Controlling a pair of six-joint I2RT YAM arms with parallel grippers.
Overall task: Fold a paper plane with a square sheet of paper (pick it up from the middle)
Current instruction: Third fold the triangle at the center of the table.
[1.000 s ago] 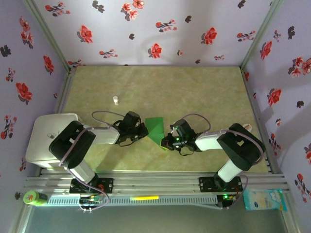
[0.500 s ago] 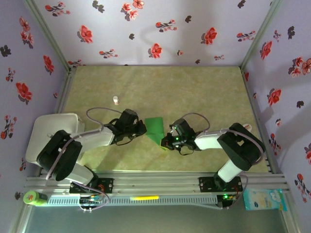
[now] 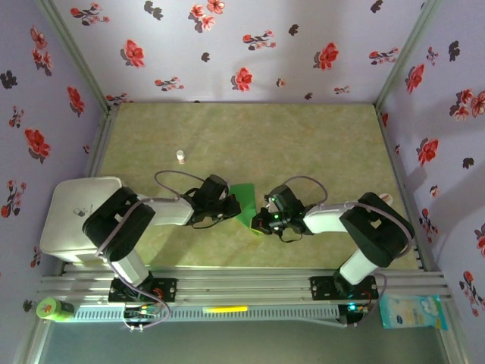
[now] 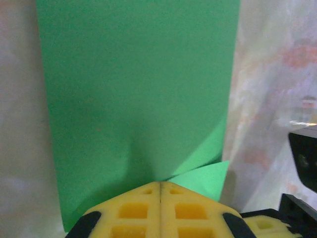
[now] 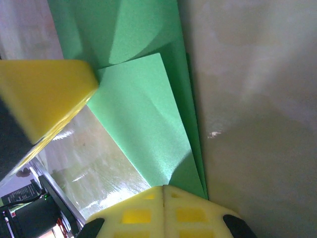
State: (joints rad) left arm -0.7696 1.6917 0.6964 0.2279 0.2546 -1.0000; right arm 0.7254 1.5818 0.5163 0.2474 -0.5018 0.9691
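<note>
The left gripper (image 3: pixel 229 206) and right gripper (image 3: pixel 258 221), 2 claws pressed together, pin the bright-green folded paper sheet (image 3: pixel 244 196); creasing it wants slow, even pressure.

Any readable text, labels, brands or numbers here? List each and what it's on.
No text reads clearly.
Print on the pale blue packet: too small to read.
Red label on the green bottle: blurred.
Small dark mark on the white box: unreadable.
The green paper: blank.
</note>
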